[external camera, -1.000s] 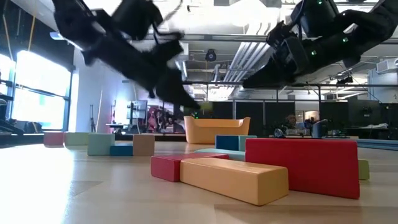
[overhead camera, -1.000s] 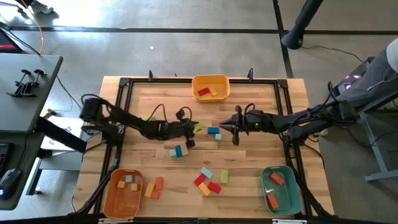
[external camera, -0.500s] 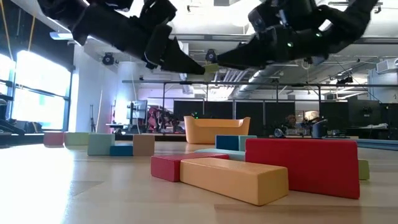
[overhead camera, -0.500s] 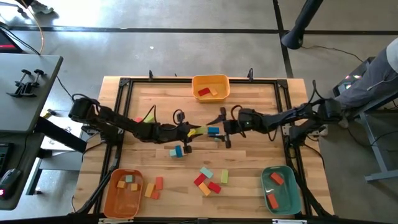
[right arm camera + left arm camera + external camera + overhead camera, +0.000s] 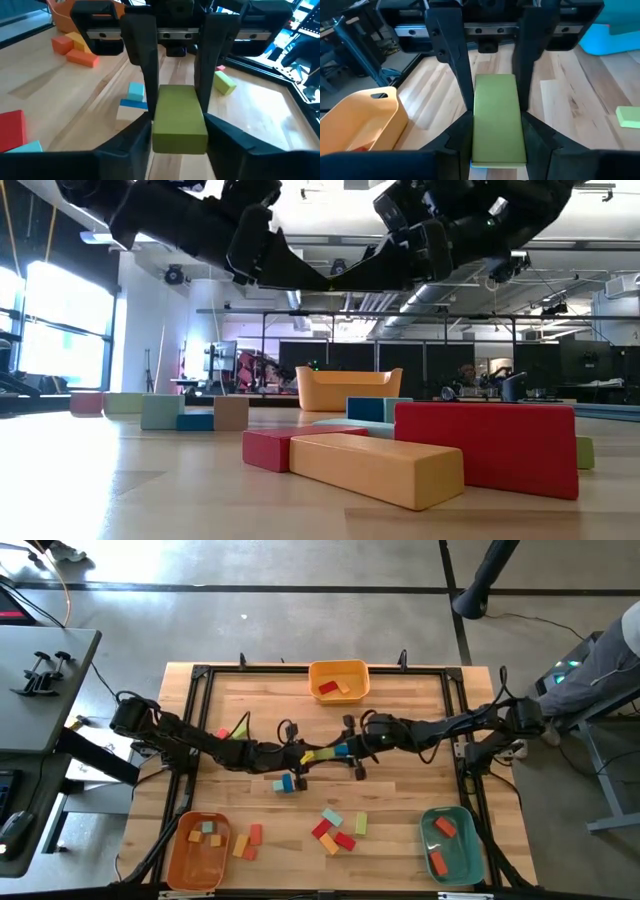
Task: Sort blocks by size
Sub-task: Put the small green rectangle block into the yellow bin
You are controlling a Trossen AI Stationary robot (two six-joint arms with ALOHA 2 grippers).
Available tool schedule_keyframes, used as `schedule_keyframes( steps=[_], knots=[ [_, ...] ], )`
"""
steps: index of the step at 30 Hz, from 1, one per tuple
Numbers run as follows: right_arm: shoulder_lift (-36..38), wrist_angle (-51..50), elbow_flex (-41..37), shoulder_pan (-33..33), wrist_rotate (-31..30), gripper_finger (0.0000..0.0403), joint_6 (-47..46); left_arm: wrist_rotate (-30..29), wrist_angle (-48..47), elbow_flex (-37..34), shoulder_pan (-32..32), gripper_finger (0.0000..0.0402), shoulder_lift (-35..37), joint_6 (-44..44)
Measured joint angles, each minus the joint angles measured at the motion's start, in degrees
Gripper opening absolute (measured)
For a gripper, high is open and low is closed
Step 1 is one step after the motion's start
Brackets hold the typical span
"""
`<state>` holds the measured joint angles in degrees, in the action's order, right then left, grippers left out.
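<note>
Mid-air above the table's centre, the left gripper [image 5: 303, 754] and the right gripper [image 5: 345, 748] meet nose to nose, both sets of fingers pinching one green block [image 5: 322, 752] from nine and three o'clock, clear of the wood.

A long green block [image 5: 499, 120] sits clamped between the left gripper [image 5: 495, 145] and the facing right gripper's fingers [image 5: 451, 55], above the wooden table [image 5: 560, 100], yellow bin [image 5: 362, 117] alongside.
</note>
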<state>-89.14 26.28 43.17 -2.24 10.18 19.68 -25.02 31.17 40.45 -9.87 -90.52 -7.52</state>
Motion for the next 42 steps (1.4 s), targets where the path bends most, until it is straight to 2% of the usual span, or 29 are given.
schedule_keyframes(
  steps=[2,4,9,12,15,19,22,26,33,37,42],
  knots=[
    [0.00,-0.70,0.16,0.02,-0.69,0.0127,-0.42,0.12,-0.21,0.00,0.04,0.0112,0.00,1.16],
    [0.00,-1.45,0.20,0.04,-1.96,0.0127,-1.65,0.40,-0.42,0.00,0.14,0.0113,-0.10,2.31],
    [0.79,-4.14,0.66,0.01,-11.05,0.0127,-3.45,-1.84,-2.55,0.26,0.59,0.0119,-0.11,2.48],
    [1.46,-11.57,4.29,-2.03,-14.99,0.0127,-7.11,-9.16,-6.12,0.45,0.66,0.0140,0.38,3.32],
    [1.10,-26.63,10.91,-7.10,-22.94,0.0127,-13.89,-17.97,-11.78,-0.35,0.30,0.0164,0.37,4.45],
    [-0.41,-41.23,19.41,-12.00,-29.60,0.0127,-14.92,-24.73,-16.31,0.17,0.09,0.0183,0.80,6.26],
    [-1.18,-43.94,22.34,-16.04,-29.19,0.0127,-15.20,-27.59,-21.99,-0.14,0.03,0.0184,0.44,10.26],
    [-3.20,-43.85,25.04,-22.00,-21.98,0.0127,-15.34,-28.92,-24.87,0.04,0.04,0.0182,0.64,13.45],
    [-15.14,-45.78,30.59,-30.62,-14.26,0.0127,-15.36,-30.93,-25.97,0.02,0.02,0.0179,0.82,13.47],
    [-23.02,-51.15,36.32,-31.93,-13.89,0.0127,-15.35,-31.23,-26.07,0.00,0.02,0.0179,1.32,12.99],
    [-28.76,-56.54,43.88,-33.29,-14.92,0.0127,-15.77,-31.59,-26.13,0.04,0.02,0.0179,1.67,12.86]
  ],
)
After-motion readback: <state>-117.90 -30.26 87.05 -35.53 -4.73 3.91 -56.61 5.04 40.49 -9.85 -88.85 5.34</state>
